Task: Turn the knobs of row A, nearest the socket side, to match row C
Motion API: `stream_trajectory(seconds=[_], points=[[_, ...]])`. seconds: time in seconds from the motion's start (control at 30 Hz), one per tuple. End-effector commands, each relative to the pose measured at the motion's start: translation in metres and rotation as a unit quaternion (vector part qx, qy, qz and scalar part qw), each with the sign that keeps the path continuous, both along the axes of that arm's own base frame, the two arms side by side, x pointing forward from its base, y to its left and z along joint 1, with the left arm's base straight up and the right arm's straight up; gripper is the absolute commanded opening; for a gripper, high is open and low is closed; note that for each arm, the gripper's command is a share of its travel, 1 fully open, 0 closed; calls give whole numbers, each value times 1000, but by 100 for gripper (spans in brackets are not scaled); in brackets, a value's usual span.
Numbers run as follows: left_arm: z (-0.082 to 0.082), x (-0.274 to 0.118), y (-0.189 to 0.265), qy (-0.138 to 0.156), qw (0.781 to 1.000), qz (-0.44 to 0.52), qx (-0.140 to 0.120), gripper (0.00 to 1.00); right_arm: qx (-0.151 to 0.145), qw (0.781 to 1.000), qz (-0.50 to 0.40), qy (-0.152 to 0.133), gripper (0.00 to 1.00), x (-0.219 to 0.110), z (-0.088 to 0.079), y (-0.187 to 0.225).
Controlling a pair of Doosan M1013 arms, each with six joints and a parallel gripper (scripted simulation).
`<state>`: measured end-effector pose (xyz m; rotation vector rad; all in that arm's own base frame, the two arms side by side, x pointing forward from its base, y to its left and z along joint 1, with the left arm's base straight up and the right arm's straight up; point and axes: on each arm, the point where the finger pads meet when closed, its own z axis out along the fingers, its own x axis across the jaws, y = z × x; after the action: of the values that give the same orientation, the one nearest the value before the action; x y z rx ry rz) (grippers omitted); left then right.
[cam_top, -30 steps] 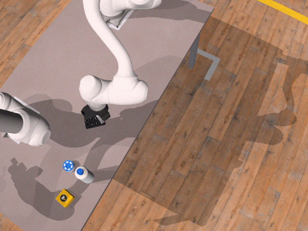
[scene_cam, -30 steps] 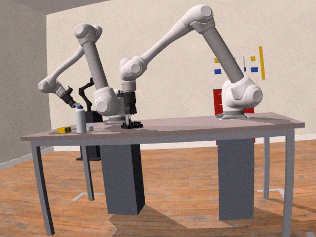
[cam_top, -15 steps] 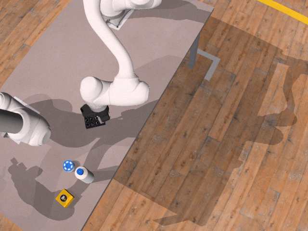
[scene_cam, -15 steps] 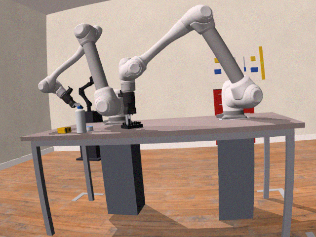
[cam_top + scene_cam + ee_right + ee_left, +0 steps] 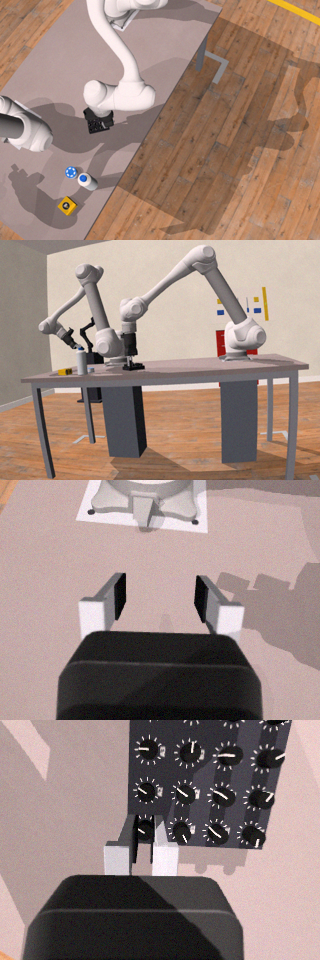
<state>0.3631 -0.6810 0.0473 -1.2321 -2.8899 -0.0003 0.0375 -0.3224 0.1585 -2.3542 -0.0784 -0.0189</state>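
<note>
Left wrist view: my fingers look pinched on the corner knob (image 5: 145, 830). If I twist too far, its mark ends up wrong.

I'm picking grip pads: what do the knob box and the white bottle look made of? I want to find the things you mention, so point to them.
The knob box (image 5: 89, 130) (image 5: 133, 368) (image 5: 170, 780) could be plastic or painted metal: dark, matte, without bright glints. The white bottle (image 5: 89, 182) (image 5: 82, 363) is probably smooth plastic, given its even, softly shaded surface.

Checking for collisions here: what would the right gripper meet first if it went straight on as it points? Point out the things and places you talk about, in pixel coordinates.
Probably the table top (image 5: 64, 64) (image 5: 180, 366) (image 5: 160, 555), which fills the view between the right gripper's (image 5: 78, 346) (image 5: 160, 597) open fingers; how far off is unclear.
</note>
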Motion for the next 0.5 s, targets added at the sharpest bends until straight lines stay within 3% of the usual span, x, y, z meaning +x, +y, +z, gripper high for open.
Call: stream_trajectory(seconds=[0.0,0.47], points=[[1,0,0,0,1000,-8,-1,30,0,1000,0,0,100,0,0,0],[1,0,0,0,1000,-15,-1,30,0,1000,0,0,100,0,0,0]])
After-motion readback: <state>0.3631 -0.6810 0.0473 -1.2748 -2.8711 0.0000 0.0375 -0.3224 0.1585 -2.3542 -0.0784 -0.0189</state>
